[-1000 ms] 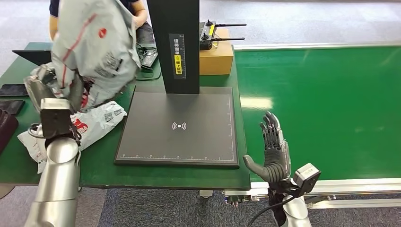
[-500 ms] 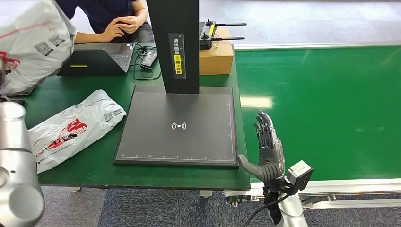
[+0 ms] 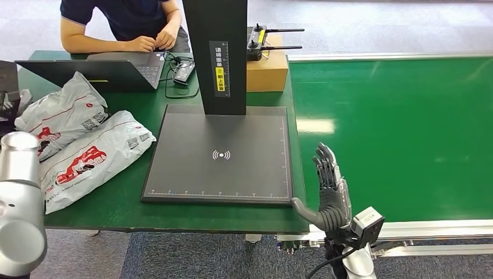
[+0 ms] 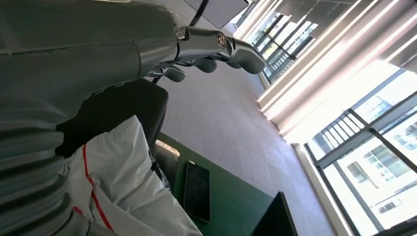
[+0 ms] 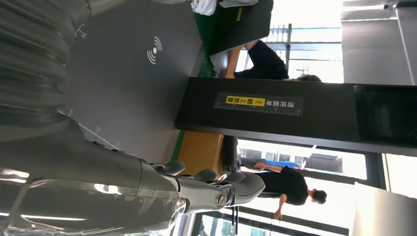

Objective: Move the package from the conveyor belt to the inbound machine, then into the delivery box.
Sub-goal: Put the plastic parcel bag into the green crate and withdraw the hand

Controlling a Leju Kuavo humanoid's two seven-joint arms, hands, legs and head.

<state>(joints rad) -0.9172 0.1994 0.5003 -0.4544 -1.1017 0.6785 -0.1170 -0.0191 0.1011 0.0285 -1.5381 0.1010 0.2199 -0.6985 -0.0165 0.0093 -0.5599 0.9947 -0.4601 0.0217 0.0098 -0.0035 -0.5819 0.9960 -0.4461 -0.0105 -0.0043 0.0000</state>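
A grey package (image 3: 63,114) with red lines lies at the left end of the green table (image 3: 174,215), partly over a white package (image 3: 87,158) with red print. In the left wrist view my left hand (image 4: 206,46) hangs just above the grey package (image 4: 118,182), fingers stretched out and holding nothing. My left arm (image 3: 20,197) rises at the left edge. The inbound machine's black scan plate (image 3: 221,154) and its post (image 3: 215,52) stand mid-table. My right hand (image 3: 331,187) stands upright and open at the plate's front right corner, beside the green conveyor belt (image 3: 395,133).
A person sits behind a laptop (image 3: 87,70) at the back left. A cardboard box (image 3: 266,71) with two controllers on top stands right of the post. A dark phone (image 4: 196,189) lies on the table near the packages.
My left arm swung the grey package left and down; it now lies on the table by the white package and the hand has let go. My right hand barely moved.
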